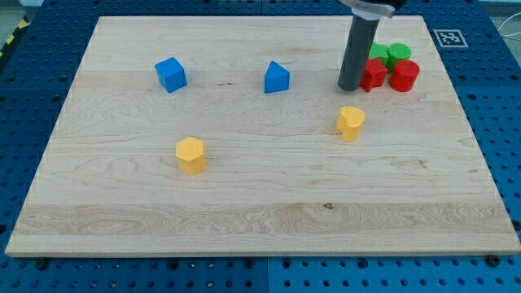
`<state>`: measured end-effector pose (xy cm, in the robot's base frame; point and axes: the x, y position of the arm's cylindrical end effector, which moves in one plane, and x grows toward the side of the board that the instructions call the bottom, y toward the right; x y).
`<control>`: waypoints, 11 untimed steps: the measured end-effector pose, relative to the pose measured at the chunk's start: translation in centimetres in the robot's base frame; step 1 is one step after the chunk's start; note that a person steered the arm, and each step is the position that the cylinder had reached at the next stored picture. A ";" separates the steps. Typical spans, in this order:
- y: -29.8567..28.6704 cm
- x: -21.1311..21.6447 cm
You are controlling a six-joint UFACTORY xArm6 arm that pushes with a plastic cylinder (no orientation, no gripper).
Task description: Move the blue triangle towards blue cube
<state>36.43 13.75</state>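
The blue triangle [277,78] sits on the wooden board at the upper middle. The blue cube [171,74] sits to its left, about a quarter of the board's width away. My rod comes down from the view's top, and my tip [351,87] rests on the board to the right of the blue triangle, apart from it. The tip stands just left of a red block [374,75], close to it or touching it.
A red cylinder [404,76] and two green blocks [398,54] cluster at the upper right beside the rod. A yellow heart-shaped block [351,122] lies below my tip. A yellow hexagon block [191,155] lies at the lower left. The board's [260,220] edges border blue pegboard.
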 end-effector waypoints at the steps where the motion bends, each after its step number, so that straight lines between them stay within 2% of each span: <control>1: 1.3 -0.9; 3: 1.7 -1.1; 4: -0.5 -1.1; 9: -19.6 -0.4; 11: -19.0 -0.5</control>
